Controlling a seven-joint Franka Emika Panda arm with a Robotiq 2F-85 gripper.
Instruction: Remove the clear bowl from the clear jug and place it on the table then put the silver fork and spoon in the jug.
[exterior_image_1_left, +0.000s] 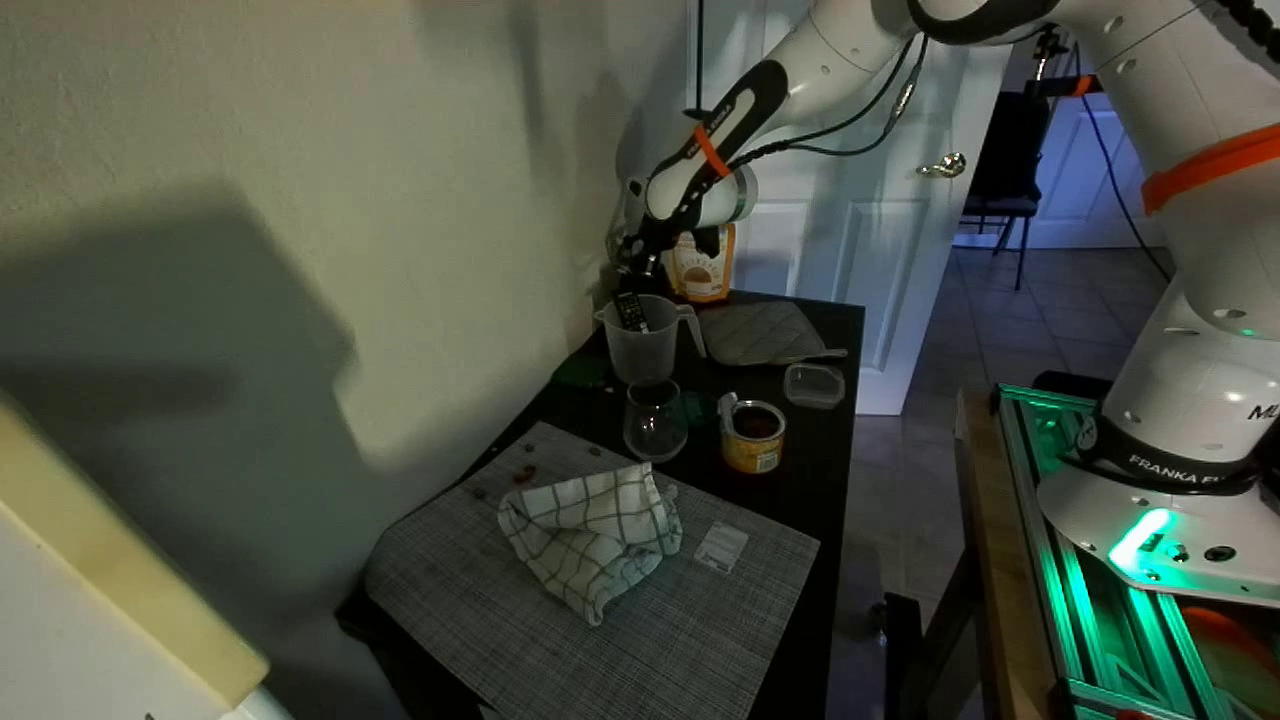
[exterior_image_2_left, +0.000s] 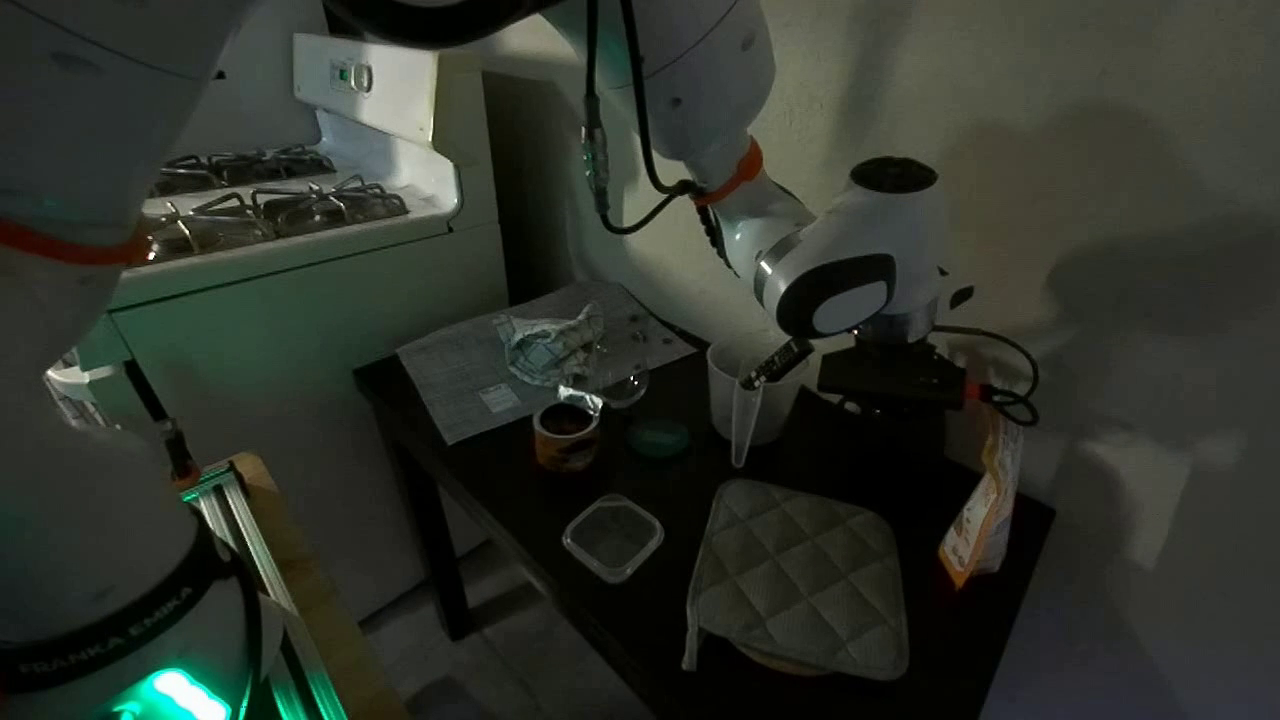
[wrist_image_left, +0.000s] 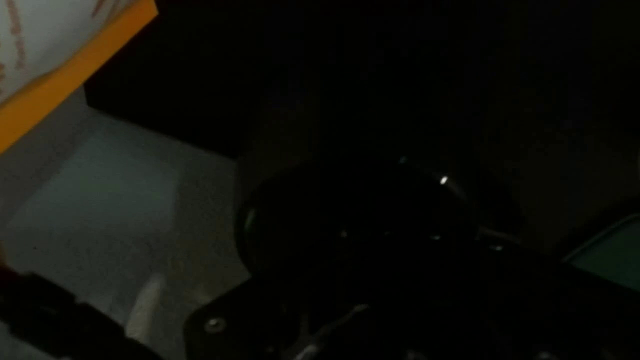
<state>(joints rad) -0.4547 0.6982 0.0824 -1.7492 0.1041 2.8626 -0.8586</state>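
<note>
In both exterior views the tall see-through clear jug (exterior_image_1_left: 640, 355) (exterior_image_2_left: 728, 395) stands upright near the wall, a black remote-like item (exterior_image_1_left: 631, 312) leaning in its mouth. The clear bowl (exterior_image_1_left: 815, 386) (exterior_image_2_left: 613, 538), shallow with rounded corners, lies apart from it on the dark table (exterior_image_1_left: 820, 450), close to an edge. Behind the jug my gripper (exterior_image_1_left: 640, 273) points down, low over the tabletop and shut; its fingertips are lost in shadow. The wrist view is mostly black, with a glossy rounded dark shape (wrist_image_left: 300, 215) I cannot identify. Silver fork and spoon are hidden or out of view.
An orange-edged bag (exterior_image_1_left: 703, 270) (wrist_image_left: 55, 55) stands beside the gripper, and the wall is close. A quilted pot holder (exterior_image_2_left: 800, 580), an opened can (exterior_image_1_left: 755, 450) and a rounded glass (exterior_image_1_left: 655, 425) lie around the jug. A checked cloth (exterior_image_1_left: 595, 540) rests on a grey mat (exterior_image_1_left: 450, 560).
</note>
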